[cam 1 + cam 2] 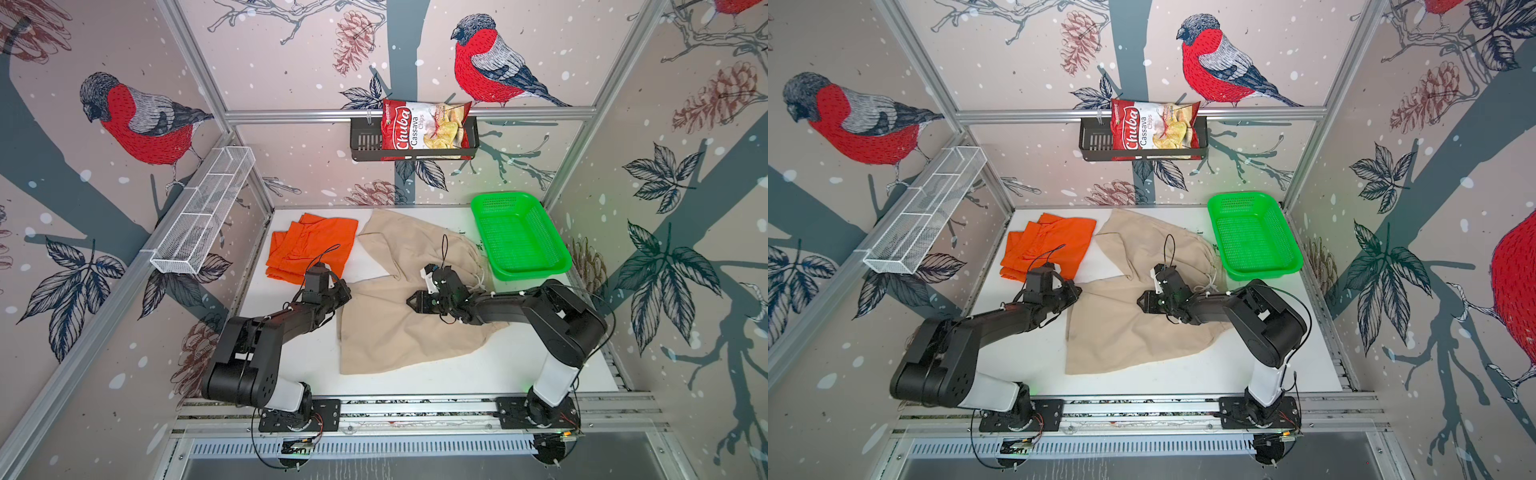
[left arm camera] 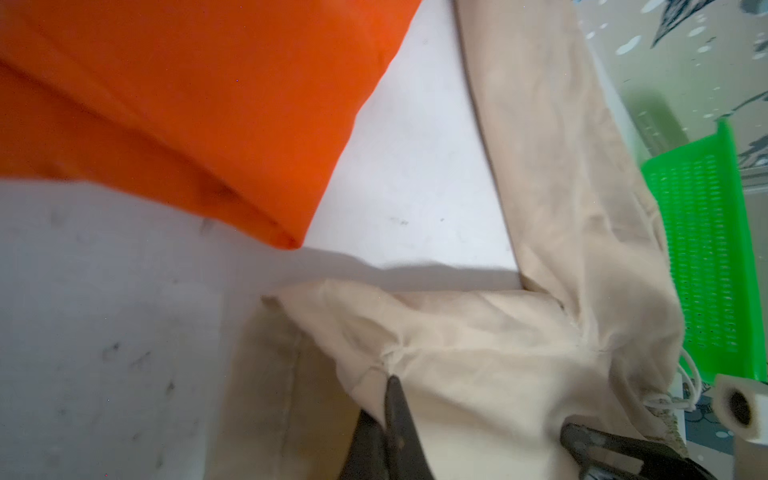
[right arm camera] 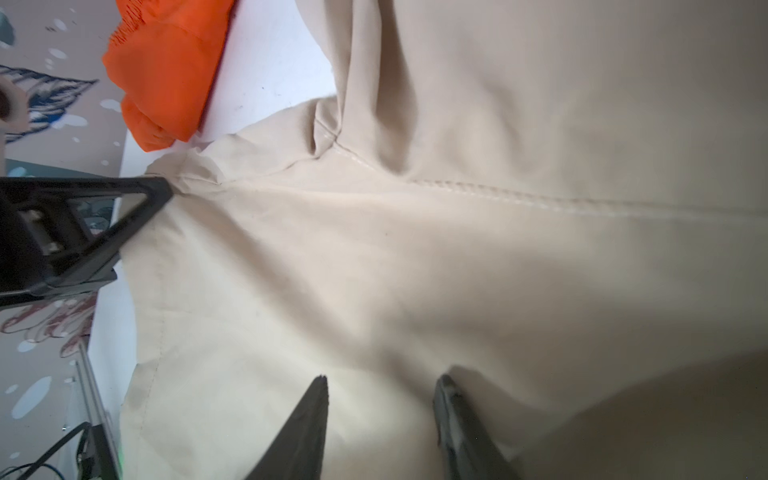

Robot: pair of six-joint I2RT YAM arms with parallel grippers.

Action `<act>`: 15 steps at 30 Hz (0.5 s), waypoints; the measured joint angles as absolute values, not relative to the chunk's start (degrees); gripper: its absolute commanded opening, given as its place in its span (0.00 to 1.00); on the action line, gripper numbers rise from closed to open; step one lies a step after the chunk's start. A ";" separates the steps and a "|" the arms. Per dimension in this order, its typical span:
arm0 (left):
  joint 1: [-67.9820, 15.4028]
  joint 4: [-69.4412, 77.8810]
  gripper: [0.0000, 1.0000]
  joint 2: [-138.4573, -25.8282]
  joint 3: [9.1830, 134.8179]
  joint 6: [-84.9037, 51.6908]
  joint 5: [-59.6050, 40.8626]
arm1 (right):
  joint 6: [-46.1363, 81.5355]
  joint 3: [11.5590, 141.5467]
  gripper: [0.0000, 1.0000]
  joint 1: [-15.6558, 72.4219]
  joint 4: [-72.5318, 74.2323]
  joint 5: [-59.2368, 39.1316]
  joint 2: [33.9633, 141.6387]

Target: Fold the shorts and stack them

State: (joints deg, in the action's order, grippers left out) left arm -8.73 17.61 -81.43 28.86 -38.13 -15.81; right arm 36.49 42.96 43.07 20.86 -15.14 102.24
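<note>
The beige shorts (image 1: 390,332) (image 1: 1121,332) lie spread across the middle of the white table, waistband and white drawstrings (image 1: 480,276) towards the right. My left gripper (image 1: 348,293) (image 2: 392,378) is shut on a bunched fold at the left edge of the beige shorts (image 2: 540,208), lifting it slightly; the right wrist view shows that pinch too. My right gripper (image 1: 409,300) (image 3: 382,378) hovers open just over the middle of the beige cloth (image 3: 457,249), nothing between its fingers. The orange shorts (image 1: 309,249) (image 1: 1046,245) (image 2: 187,104) (image 3: 166,75) lie folded at the back left.
A green mesh basket (image 1: 536,272) (image 1: 1266,271) stands at the back right of the table (image 1: 291,365). On the back wall a black shelf (image 1: 365,141) holds a chips bag (image 1: 424,124). A white wire rack (image 1: 208,208) hangs on the left wall.
</note>
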 measured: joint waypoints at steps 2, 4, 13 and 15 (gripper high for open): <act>-8.73 19.07 0.00 -78.48 28.18 -36.69 -15.03 | 37.15 41.32 0.45 43.07 23.46 -15.07 102.06; -8.75 20.32 0.00 -75.68 27.51 -34.87 -14.46 | 37.76 39.86 0.45 43.07 25.74 -15.09 101.93; -8.80 26.20 0.02 -74.61 26.59 -28.95 -9.32 | 39.53 38.68 0.47 43.16 27.64 -15.18 101.03; -8.73 28.69 0.06 -76.03 26.63 -28.51 -7.77 | 39.55 38.89 0.50 43.29 26.20 -14.57 100.40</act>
